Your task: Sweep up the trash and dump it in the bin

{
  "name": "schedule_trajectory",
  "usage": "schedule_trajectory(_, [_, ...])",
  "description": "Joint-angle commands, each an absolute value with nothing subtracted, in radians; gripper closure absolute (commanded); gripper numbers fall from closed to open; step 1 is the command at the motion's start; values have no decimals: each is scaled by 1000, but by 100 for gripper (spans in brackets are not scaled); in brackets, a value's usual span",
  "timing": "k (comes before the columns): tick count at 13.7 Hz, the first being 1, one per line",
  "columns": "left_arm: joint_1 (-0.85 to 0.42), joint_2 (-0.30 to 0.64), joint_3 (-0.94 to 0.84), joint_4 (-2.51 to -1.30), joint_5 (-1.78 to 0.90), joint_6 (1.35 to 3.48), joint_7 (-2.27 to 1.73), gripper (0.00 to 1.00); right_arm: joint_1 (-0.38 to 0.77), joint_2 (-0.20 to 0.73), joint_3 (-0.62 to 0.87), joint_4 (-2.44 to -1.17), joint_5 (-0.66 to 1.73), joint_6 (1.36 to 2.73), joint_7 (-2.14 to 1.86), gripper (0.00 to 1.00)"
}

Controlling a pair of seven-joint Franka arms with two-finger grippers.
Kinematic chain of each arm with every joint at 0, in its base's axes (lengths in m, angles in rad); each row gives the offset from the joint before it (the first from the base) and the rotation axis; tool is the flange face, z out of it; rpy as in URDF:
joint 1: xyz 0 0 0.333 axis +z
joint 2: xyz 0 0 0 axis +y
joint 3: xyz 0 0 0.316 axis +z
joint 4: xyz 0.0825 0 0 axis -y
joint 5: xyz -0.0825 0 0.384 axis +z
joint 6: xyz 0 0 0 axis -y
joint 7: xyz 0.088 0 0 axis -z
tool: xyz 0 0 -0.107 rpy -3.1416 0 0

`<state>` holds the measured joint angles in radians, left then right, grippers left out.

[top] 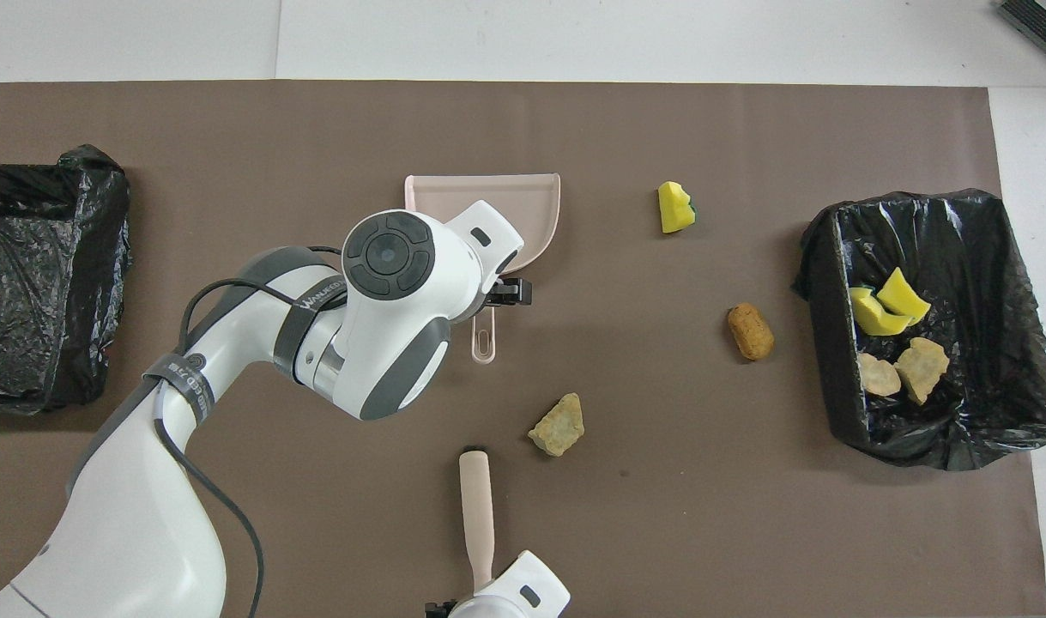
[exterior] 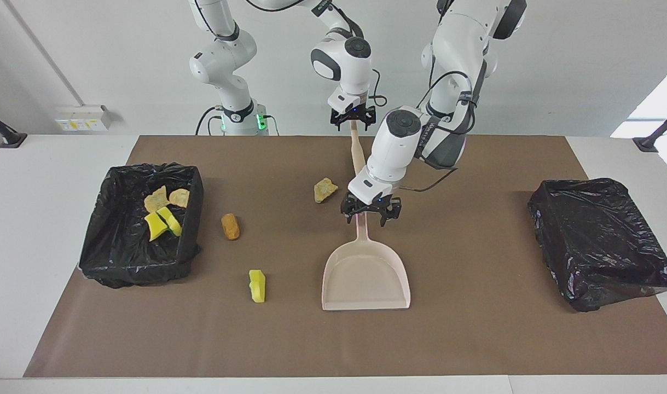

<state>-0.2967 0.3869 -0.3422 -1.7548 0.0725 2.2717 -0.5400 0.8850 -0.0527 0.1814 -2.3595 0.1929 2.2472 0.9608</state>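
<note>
My left gripper (exterior: 369, 218) is open and low over the beige dustpan (exterior: 366, 276), with one finger on each side of its handle (top: 484, 339). My right gripper (exterior: 354, 119) is open over the top of the beige brush (exterior: 357, 156), which hangs over the mat's edge nearest the robots. The brush's bristles are hidden in the facing view. Three loose pieces of trash lie on the mat: a pale chunk (exterior: 325, 190), an orange-brown lump (exterior: 230, 226) and a yellow sponge bit (exterior: 257, 285). Several more scraps lie in the black-lined bin (exterior: 141, 268) at the right arm's end.
A second black-lined bin (exterior: 601, 246) stands at the left arm's end with nothing showing in it. A brown mat (exterior: 475, 339) covers the table. The pale chunk (top: 559, 425) lies beside the brush tip (top: 474, 451).
</note>
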Motion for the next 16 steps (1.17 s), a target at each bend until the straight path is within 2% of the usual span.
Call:
schedule_trajectory(1, [-316,417,-334,-1753,123,2312,-569,0,900,-63,179,-2379,218,2276,962,0])
schedule_trajectory(2, [-316,425,-334,-1753,123,2315,-569,2,902,-57,179,-2379,218,2276,962,0])
schedule_trajectory(5, [-316,426,-334,-1755,123,2309,-568,23,907,-38,179,-2379,218,2276,966,14])
schedule_trajectory(6, [-316,426,-334,-1755,123,2307,-568,34,907,-38,181,-2379,218,2276,966,20])
schedule_trajectory(7, [-316,426,-334,-1755,124,2307,-568,47,907,-38,181,-2379,218,2275,968,29])
schedule_trajectory(8, [-316,426,-334,-1755,124,2303,-566,67,907,-40,181,-2379,218,2273,966,45])
schedule_trajectory(10, [-310,423,-334,-1753,124,2295,-558,100,907,-37,181,-2375,218,2272,962,87])
schedule_trajectory(11, [-305,417,-334,-1752,124,2292,-555,100,907,-35,181,-2367,218,2270,965,100])
schedule_trajectory(16, [-250,344,-324,-1743,124,2148,-282,100,891,-26,179,-2339,218,2258,962,100])
